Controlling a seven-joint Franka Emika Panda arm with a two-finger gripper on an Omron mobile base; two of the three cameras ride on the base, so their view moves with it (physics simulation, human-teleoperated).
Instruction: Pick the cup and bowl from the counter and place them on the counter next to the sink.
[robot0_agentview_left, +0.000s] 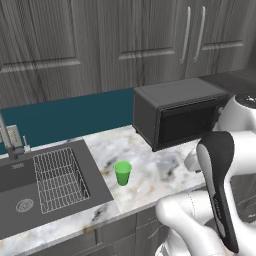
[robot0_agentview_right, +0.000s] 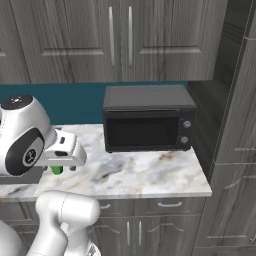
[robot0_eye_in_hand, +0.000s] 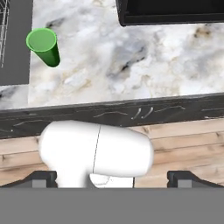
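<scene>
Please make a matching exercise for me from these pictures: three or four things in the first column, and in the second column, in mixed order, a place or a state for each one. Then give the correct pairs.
Things:
1. cup
2. sink
3. microwave
4. pincer

Places or states:
A. stands against the teal back wall, door shut
B. open, holding nothing
C. upright on the counter, just beside the basin
D. set into the counter, with a wire rack inside

Pairs: 1-C, 2-D, 3-A, 4-B

Cup (robot0_agentview_right: 57, 170) in full view in two pictures; sink (robot0_agentview_left: 30, 192) cut by left edge.
</scene>
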